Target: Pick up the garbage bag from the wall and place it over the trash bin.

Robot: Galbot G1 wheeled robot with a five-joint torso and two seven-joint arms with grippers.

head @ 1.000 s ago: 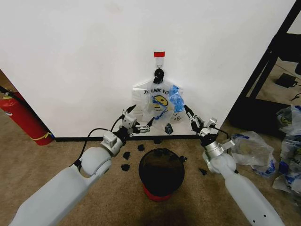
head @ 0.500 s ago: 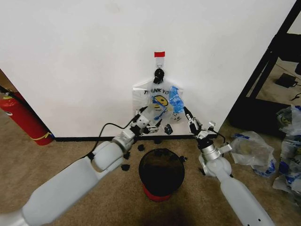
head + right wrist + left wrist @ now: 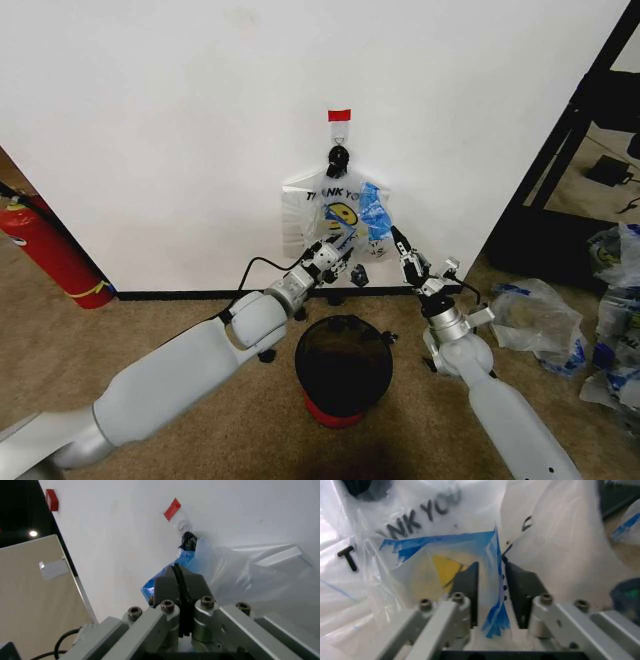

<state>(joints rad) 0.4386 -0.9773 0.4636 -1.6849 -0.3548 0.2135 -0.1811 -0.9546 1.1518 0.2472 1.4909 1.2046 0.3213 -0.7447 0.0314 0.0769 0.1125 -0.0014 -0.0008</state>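
White wall (image 3: 180, 130) fills the background, with a black baseboard at its foot and a short red tape strip (image 3: 339, 116) stuck just above a hook. From that hook, directly below the tape, hangs the garbage bag (image 3: 335, 222): thin, see-through plastic, crinkled, printed with black "THANK YOU" lettering over a yellow smiley, with a blue handle tip showing on its side and a black knot (image 3: 338, 156) at its top. On the beige carpet in front of the bag's lower edge stands the trash bin (image 3: 344, 367), round and black with a red base. The left gripper (image 3: 338, 262) reaches up to the bag's lower part; in the left wrist view its jaws stand slightly apart with a fold of blue-edged plastic (image 3: 492, 573) between them, not clamped on it. The right gripper (image 3: 404, 250) sits at the bag's other lower corner, its jaws pressed together against the blue-tinted plastic, though whether any film is caught between them cannot be told.
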